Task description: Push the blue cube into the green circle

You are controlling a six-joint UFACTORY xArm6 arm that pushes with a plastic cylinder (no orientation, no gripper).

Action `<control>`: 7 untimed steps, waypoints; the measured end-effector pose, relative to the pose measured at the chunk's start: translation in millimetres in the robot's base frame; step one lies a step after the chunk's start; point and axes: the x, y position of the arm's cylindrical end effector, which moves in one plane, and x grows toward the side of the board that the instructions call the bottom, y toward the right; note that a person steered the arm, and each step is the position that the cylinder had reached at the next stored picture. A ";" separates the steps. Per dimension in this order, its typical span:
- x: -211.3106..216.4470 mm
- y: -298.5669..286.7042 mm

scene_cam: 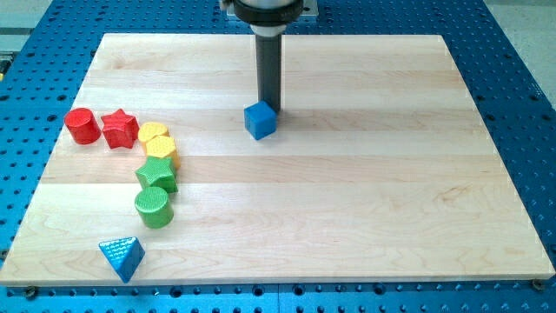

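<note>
My tip (270, 106) down on wooden board (365, 200), touching upper right edge of blue cube (260, 120); no jaws on rod, nothing held; blue cube just below-left of tip, near board's top centre; green circle (154, 208) well apart, toward view's lower left of tip; green star (157, 175) just above it; two yellow blocks (159, 142) higher; red star (120, 129), red cylinder (83, 125) far left; blue triangle (121, 256) at bottom left.

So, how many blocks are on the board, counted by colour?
Red: 2, the red cylinder and red star
Yellow: 2, the upper yellow block and lower yellow block
Green: 2, the green star and green circle
Blue: 2, the blue cube and blue triangle
Total: 8
</note>
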 end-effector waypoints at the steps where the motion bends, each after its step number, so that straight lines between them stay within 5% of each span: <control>1: 70.6 -2.0; 2: 114.4 -6.0; 3: 86.1 26.5; 4: 37.6 10.0; 5: 33.7 -21.3; 7: 120.2 -74.5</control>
